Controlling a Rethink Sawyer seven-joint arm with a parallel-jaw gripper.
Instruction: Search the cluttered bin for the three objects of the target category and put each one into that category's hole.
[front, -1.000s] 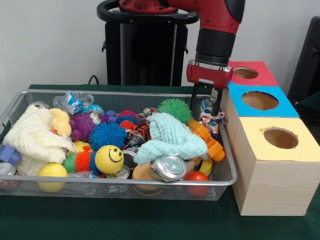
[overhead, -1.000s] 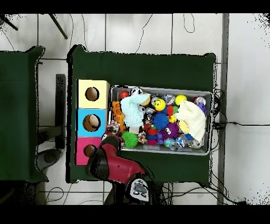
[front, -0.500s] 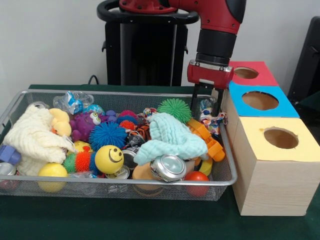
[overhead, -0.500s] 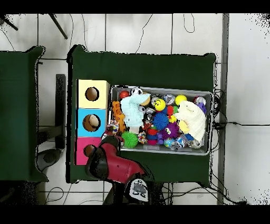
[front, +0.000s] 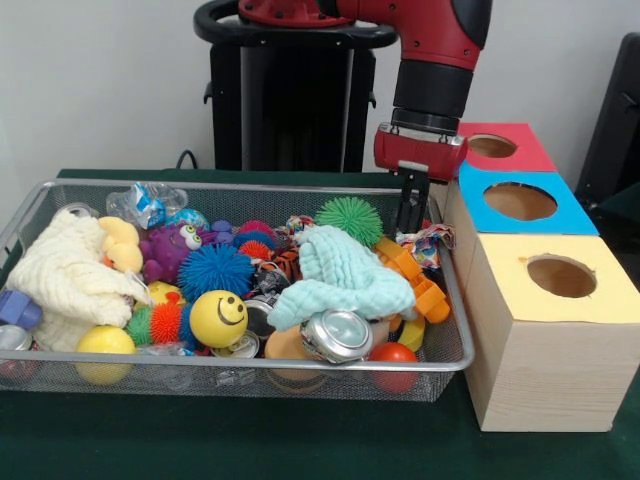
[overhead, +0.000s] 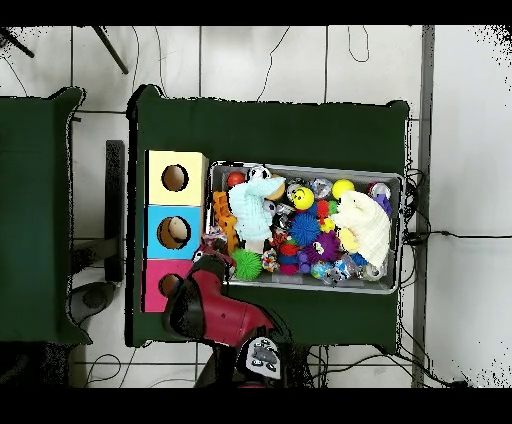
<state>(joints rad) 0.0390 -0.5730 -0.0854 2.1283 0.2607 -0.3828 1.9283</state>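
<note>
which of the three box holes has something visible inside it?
The blue box, the middle one: the overhead view shows a pale object in its hole. The yellow box and red box holes look dark.

The wire bin (front: 30, 215) is sitting on the green table, full of toys, cloths and cans lying in a loose heap. Just beside its right end in the front view, three boxes are standing in a row, each showing a round hole on top: yellow (front: 562, 276) at the table's near edge, blue (front: 520, 201) in the middle, red (front: 492, 146) farthest.
</note>
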